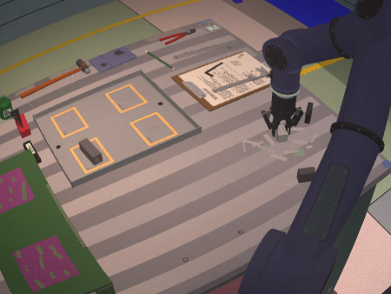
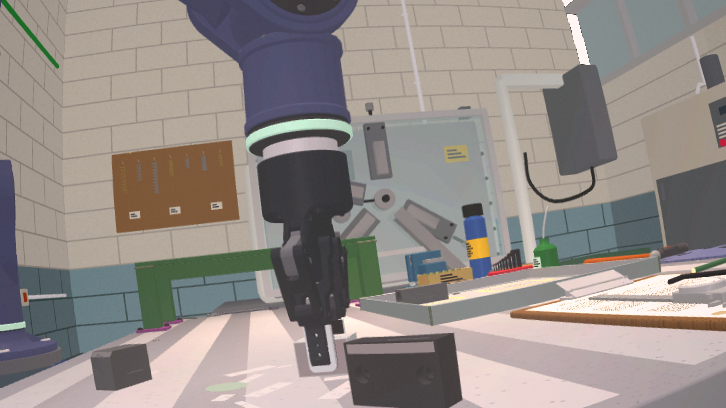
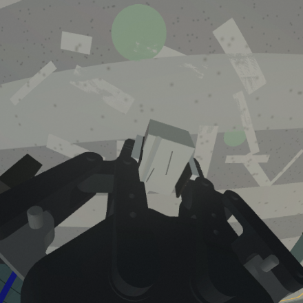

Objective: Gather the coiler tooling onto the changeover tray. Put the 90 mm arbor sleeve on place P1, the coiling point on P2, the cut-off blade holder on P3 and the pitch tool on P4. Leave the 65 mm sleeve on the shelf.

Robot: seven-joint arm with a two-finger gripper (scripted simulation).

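Note:
A small pale grey block (image 3: pixel 167 160), partly hidden by my fingers, sits on the bench right of the tray, among scattered tape strips. My gripper (image 1: pixel 282 130) (image 2: pixel 320 350) (image 3: pixel 162 165) is down over it and its two fingers are clamped on the block's sides. The changeover tray (image 1: pixel 115 124) lies to the left with four orange-outlined places, and a dark grey block (image 1: pixel 90 150) rests on the near-left place. A black block (image 1: pixel 309 112) (image 2: pixel 403 369) stands just beyond my gripper, and another dark block (image 1: pixel 306 174) (image 2: pixel 121 366) lies nearer the bench's front edge.
Behind the work lie a clipboard (image 1: pixel 226 78), a steel ruler, a pencil, red pliers (image 1: pixel 176 37) and a hammer (image 1: pixel 56 78). A green shelf (image 1: pixel 37 235) with magenta pads sits at the near left. My own arm (image 1: pixel 339 152) rises on the right.

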